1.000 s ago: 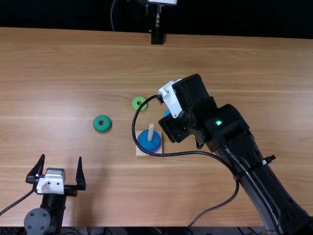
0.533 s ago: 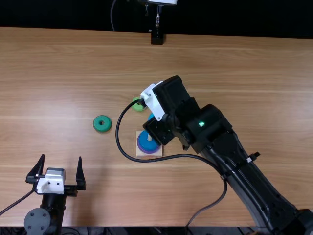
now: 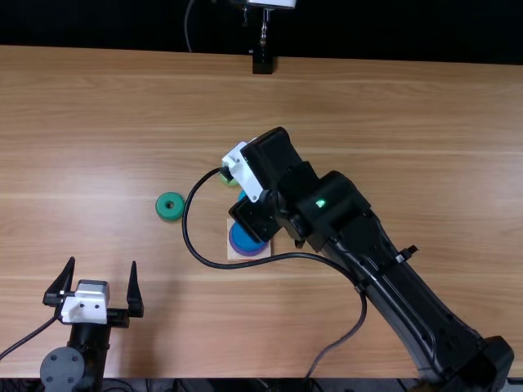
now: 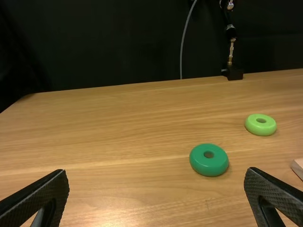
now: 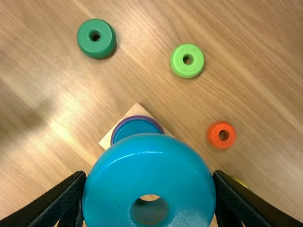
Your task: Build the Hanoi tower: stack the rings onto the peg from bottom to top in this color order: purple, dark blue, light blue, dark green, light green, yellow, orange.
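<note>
In the top view my left gripper (image 3: 97, 290) stands open at the near left; in the left wrist view that gripper (image 4: 157, 175) holds nothing. My right gripper (image 3: 244, 172) hangs over the wooden base (image 3: 235, 254). In the right wrist view the right gripper (image 5: 149, 176) is shut on the light blue ring (image 5: 149, 165), which partly covers the base. The dark blue ring (image 5: 136, 127) lies on the purple ring (image 5: 115, 134) there. The peg is hidden. The dark green ring (image 5: 85, 41), light green ring (image 5: 177, 68), orange ring (image 5: 214, 135) and partly covered yellow ring (image 5: 240, 181) lie loose.
The right forearm (image 3: 400, 294) and its looping cable (image 3: 186, 214) stretch across the table's middle and right. A black stand (image 3: 262, 64) is at the table's far edge. Bare wood (image 3: 122, 106) spreads over the far left.
The right arm has moved left in the top view, bringing its gripper and the light blue ring farther left and covering the peg. The left arm has kept still.
</note>
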Tool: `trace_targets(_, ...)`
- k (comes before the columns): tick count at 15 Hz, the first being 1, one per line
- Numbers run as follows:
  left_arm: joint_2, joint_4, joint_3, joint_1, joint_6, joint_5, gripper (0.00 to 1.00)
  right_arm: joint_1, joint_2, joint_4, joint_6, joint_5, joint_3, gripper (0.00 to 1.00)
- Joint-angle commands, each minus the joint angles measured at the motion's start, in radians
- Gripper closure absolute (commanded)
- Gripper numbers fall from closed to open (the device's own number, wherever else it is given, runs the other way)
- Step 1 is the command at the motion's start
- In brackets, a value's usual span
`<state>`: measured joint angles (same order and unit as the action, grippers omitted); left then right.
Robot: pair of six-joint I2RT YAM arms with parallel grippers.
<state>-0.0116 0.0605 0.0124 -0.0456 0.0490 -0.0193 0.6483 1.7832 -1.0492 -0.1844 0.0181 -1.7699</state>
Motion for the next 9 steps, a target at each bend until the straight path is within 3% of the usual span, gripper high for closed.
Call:
trace_targets(1,0.012,0.019,-0.012,0.007,0.008,-0.003,0.0,0.014,0.018,0.004,0.002,0.008,-0.033,1.0)
trace_targets(9,0.012,0.019,-0.012,0.007,0.008,-0.003,0.0,0.016,0.053,-0.005,0.004,0.008,-0.025,1.0)
